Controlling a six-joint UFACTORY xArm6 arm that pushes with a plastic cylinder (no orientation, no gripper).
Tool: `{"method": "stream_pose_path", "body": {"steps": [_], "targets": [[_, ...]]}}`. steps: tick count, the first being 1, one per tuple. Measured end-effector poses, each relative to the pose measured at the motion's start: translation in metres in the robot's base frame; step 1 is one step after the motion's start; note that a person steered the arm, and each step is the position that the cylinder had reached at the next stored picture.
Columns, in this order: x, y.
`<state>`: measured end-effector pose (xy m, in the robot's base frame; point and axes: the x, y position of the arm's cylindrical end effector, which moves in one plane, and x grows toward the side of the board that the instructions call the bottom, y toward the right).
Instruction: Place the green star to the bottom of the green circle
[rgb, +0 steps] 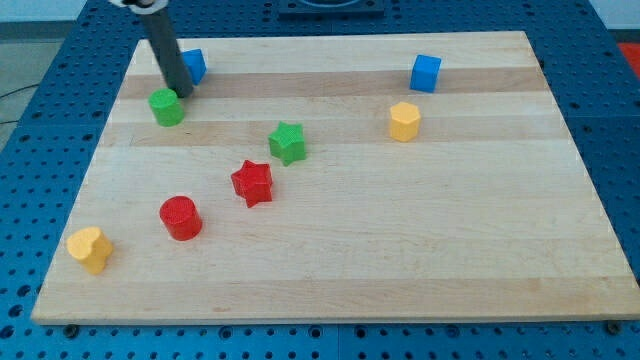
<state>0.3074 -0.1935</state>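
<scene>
The rod leans down from the view's top-left corner; my tip (184, 92) holds nothing and rests just behind the green circle (167, 107), beside a blue block (193, 66). The green star (287, 143) lies near the surface (420, 230) centre, well apart.
</scene>
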Motion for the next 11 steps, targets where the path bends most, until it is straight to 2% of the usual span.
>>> {"method": "stream_pose_path", "body": {"steps": [1,2,3,4,6,7,8,11], "targets": [[0.000,0.066],[0.022,0.138],[0.081,0.195],[0.104,0.220],[0.090,0.087],[0.091,0.068],[0.099,0.100],[0.122,0.016]]}}
